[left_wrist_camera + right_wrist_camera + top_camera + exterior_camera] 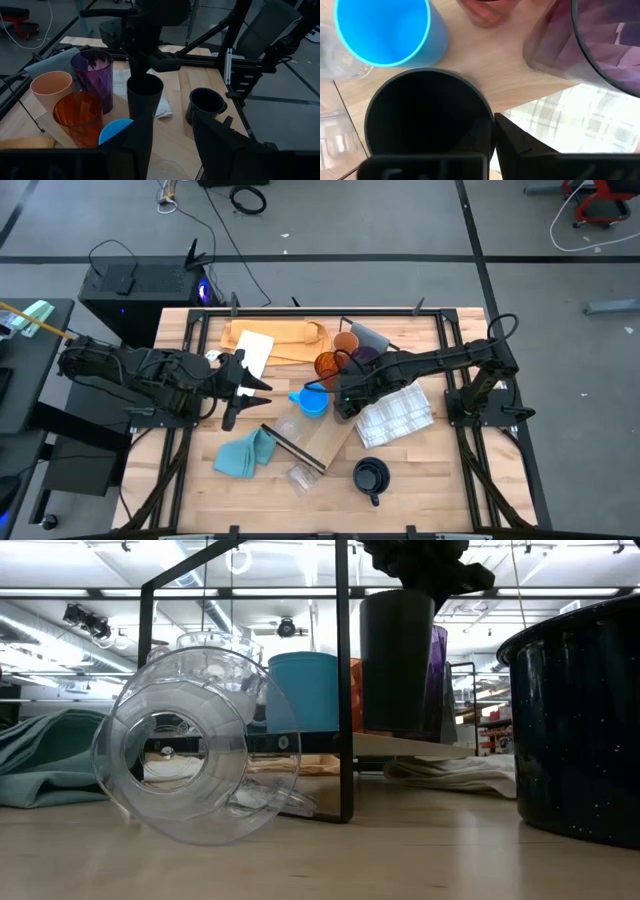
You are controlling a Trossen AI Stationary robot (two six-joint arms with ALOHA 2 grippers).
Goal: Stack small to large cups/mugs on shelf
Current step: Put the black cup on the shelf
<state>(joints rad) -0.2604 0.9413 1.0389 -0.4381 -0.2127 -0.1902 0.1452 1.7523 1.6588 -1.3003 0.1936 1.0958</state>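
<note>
**Right gripper pinches the black cup above the shelf**

Nearest the camera in the low view, a clear cup [190, 750] lies on its side at 6 o'clock of the table, with the dark mug [371, 476] at 5 o'clock. Behind them, the right gripper [343, 402] pinches the rim of the black cup [427, 117], one finger inside; it is held upright just above the shelf [400, 743], beside the light blue mug [313, 402]. Farther, toward 12 o'clock, stand the amber cup [79, 116], purple tumbler [93, 75] and tan cup [52, 87]. The left gripper [243, 385] hovers at 9 o'clock, its fingers partly spread, holding nothing
</note>
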